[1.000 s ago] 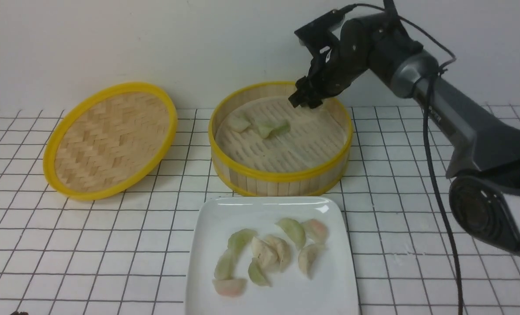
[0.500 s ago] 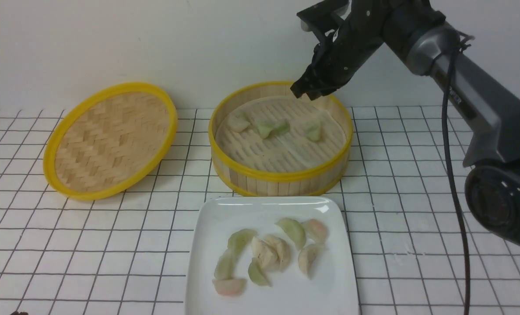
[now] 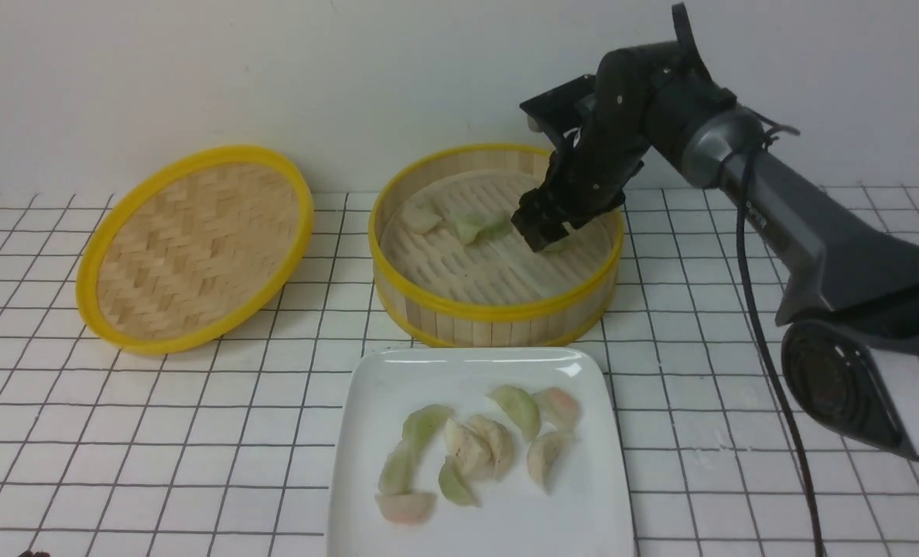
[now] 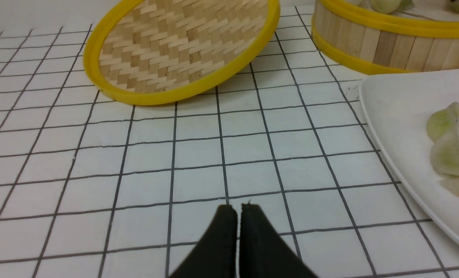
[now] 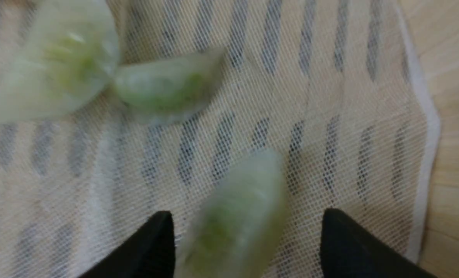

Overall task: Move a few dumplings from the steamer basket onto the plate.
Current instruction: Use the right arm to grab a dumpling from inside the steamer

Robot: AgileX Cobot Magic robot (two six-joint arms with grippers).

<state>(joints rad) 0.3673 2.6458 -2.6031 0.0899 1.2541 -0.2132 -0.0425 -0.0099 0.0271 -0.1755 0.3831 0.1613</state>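
Note:
The steamer basket [image 3: 498, 309] stands behind the plate [image 3: 583, 495]. My right gripper [image 3: 544, 232] is down inside the basket, open, its jaws either side of a pale green dumpling [image 5: 237, 216] lying on the liner; in the front view only an edge of it [image 3: 558, 246] shows. Two more green dumplings [image 3: 483, 227] and a cream one [image 3: 421, 218] lie in the basket's far left. Several dumplings [image 3: 475, 449] lie on the plate. My left gripper [image 4: 238, 210] is shut and empty, low over the tiles left of the plate.
The shallow woven lid [image 3: 193, 247] leans on the tiles left of the basket. The basket's wall [image 5: 453, 116] is close beside my right gripper. The plate's edge [image 4: 391, 154] lies right of my left gripper.
My right gripper moved down into the basket around a green dumpling. The left arm has not moved.

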